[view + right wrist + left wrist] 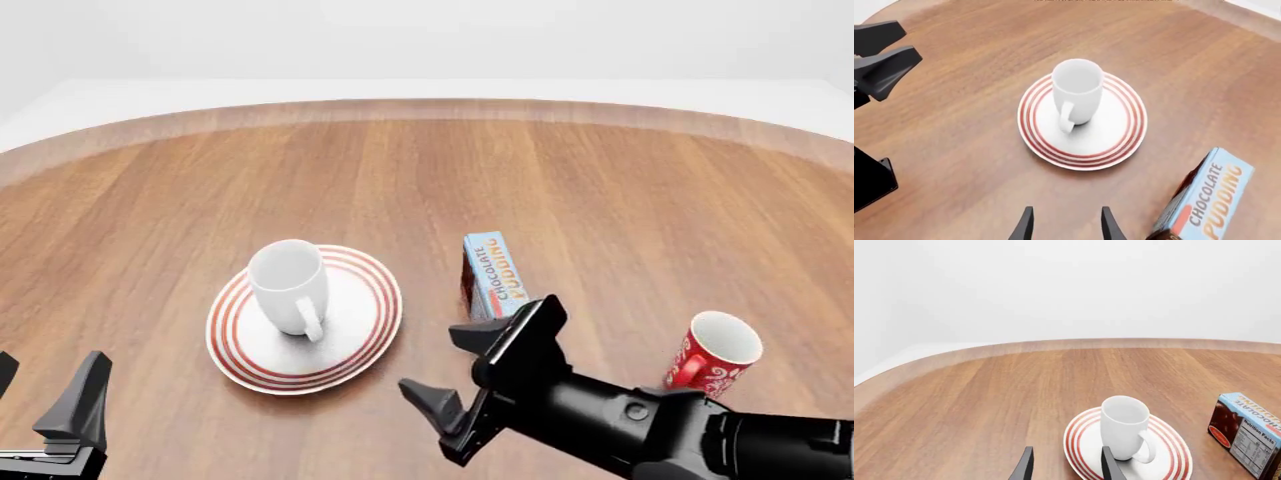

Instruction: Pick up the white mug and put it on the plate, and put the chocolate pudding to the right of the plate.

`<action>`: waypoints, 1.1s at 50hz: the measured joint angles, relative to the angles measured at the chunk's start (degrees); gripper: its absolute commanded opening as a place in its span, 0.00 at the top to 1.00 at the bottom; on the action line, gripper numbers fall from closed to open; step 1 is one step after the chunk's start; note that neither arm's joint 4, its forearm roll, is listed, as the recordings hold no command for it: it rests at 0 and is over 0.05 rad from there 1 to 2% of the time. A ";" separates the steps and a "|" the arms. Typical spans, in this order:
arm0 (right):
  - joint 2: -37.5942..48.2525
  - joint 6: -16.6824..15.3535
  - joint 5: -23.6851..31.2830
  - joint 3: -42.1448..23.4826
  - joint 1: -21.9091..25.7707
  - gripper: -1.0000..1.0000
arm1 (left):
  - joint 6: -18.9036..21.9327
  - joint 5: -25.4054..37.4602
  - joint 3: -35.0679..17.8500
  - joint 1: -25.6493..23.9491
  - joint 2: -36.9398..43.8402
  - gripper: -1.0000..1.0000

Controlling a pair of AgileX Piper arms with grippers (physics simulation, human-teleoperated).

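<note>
With white mug [290, 283] upright on plate [304, 318] and chocolate pudding [493, 273] right of it, back the empty, parted right gripper straight off, clear of the box.

On the bench [601, 190] the mug [290, 285] stands upright on the plate [350, 345], a little left of the plate's middle, its handle turned toward the near edge. The plate lies left of the bench's middle. Just right of the plate, apart from it, stands the pudding [494, 272] on a long edge, running from near to far. Well to the right of the pudding and nearer the front stands a second mug [714, 350], upright. The right claw [483, 370] hangs before the pudding, near the plate's right front rim. The left claw [54, 405] sits at the near left corner, left of the plate and before it.
</note>
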 measured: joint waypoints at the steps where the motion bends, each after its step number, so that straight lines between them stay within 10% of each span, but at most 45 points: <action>1: -0.37 -0.02 0.04 0.27 -0.02 0.00 | 0.00 0.00 0.00 0.00 0.00 0.00; 55: -22.80 -0.60 9.04 12.67 -4.70 0.00 | 0.00 0.00 0.00 0.00 0.00 0.00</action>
